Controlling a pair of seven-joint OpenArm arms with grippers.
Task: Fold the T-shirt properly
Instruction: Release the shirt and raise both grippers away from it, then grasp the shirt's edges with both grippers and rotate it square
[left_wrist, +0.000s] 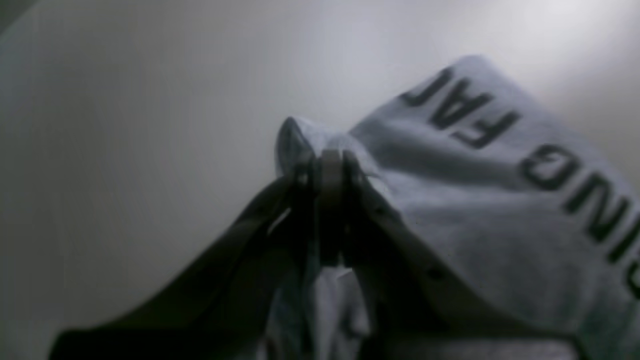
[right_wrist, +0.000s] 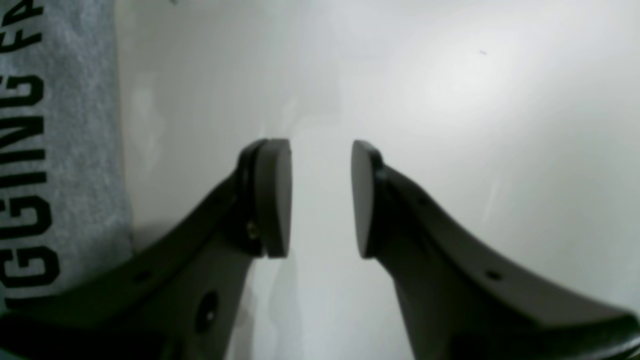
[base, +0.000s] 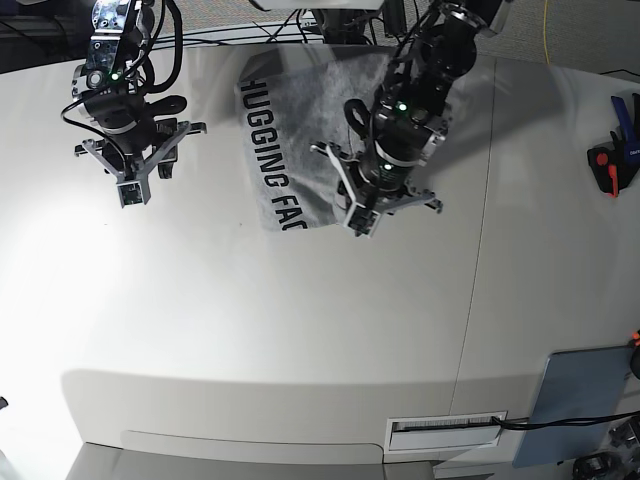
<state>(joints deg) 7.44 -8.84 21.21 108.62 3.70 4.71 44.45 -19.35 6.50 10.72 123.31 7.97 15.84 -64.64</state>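
Note:
The heather-grey T-shirt (base: 300, 110) lies folded at the back middle of the white table, with black block lettering running along its left edge. My left gripper (base: 359, 222) is at the shirt's near right corner. In the left wrist view the left gripper (left_wrist: 330, 160) is shut on a bunched fold of the T-shirt (left_wrist: 475, 200), and the lettering shows to the right. My right gripper (base: 130, 192) hovers over bare table well left of the shirt. In the right wrist view the right gripper (right_wrist: 320, 200) stands open with nothing between its pads, and the T-shirt (right_wrist: 75, 125) is at the left edge.
A red-and-black tool (base: 605, 165) lies at the table's right edge. A blue-grey pad (base: 580, 400) sits at the front right corner. Cables run along the back edge. A seam (base: 480, 250) crosses the table right of the shirt.

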